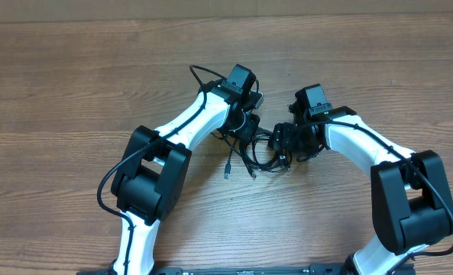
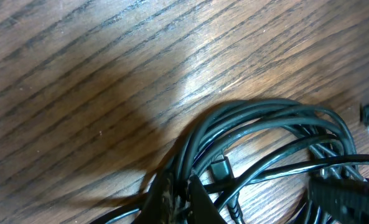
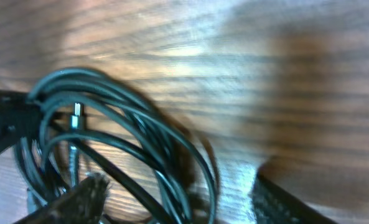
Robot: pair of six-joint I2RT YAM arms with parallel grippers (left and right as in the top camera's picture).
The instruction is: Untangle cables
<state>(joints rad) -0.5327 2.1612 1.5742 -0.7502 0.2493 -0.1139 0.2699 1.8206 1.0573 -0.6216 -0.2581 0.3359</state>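
Note:
The cables (image 1: pixel 250 156) are a bunch of thin black cords lying mid-table between my two arms. Two loose plug ends (image 1: pixel 228 173) trail toward the front. My left gripper (image 1: pixel 245 131) is at the bunch's left side. In the left wrist view it (image 2: pixel 181 198) is shut, with strands of the cables (image 2: pixel 265 118) pinched between its fingers. My right gripper (image 1: pixel 282 147) reaches in from the right. Its wrist view shows it (image 3: pixel 181 202) open, and loops of the cables (image 3: pixel 140 134) run between its fingers. A silver-tipped plug (image 3: pixel 76 116) lies inside the loops.
The wooden table (image 1: pixel 73 76) stretches bare to the left, back and right. The left arm's own thick black cable (image 1: pixel 203 76) arches behind its wrist. The two wrists stand close together over the bunch.

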